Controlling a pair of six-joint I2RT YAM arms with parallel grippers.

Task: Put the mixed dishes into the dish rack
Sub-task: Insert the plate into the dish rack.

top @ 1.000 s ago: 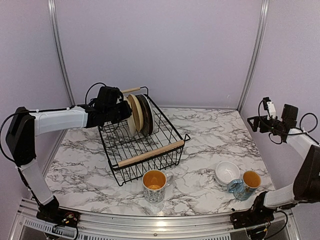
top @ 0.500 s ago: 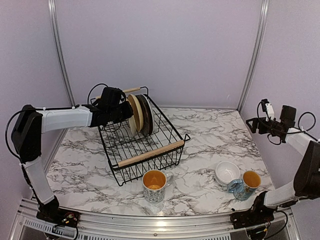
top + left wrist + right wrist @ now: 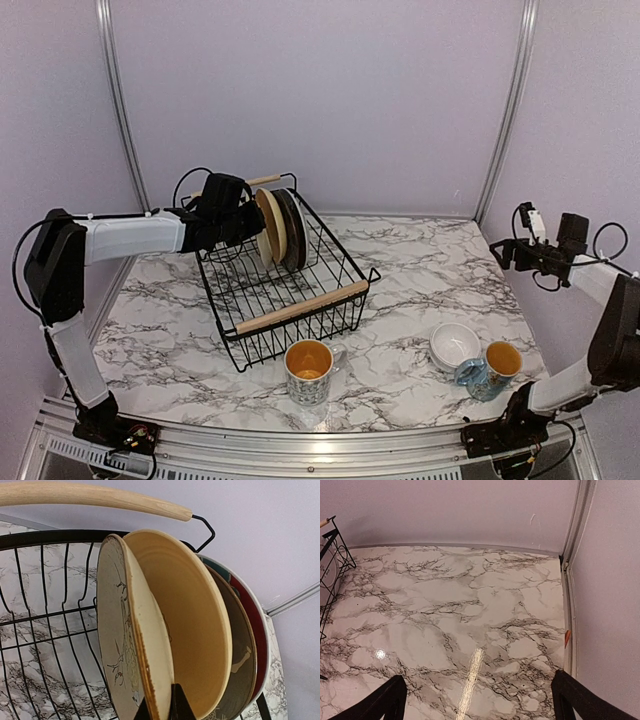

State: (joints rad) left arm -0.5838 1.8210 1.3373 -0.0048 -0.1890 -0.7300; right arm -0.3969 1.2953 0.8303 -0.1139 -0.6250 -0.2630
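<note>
Over the last second your left tool (image 3: pixel 159 709) has reached further into the rectangular black wire dish rack (image 3: pixel 300 306). It looks pressed together on the rim of the small tan bird-drawn plate (image 3: pixel 120 630), which stands upright in the rack and seems ready for release. Behind it stand a yellow plate (image 3: pixel 190 625), the dark grey reindeer plate (image 3: pixel 242 647) and the red plate (image 3: pixel 256 626). Your right tool (image 3: pixel 477 680), spread wide, has barely shifted. Two orange-lined mugs (image 3: pixel 308 370) and stacked white bowls (image 3: pixel 455 345) wait on the marble desk (image 3: pixel 420 270).
</note>
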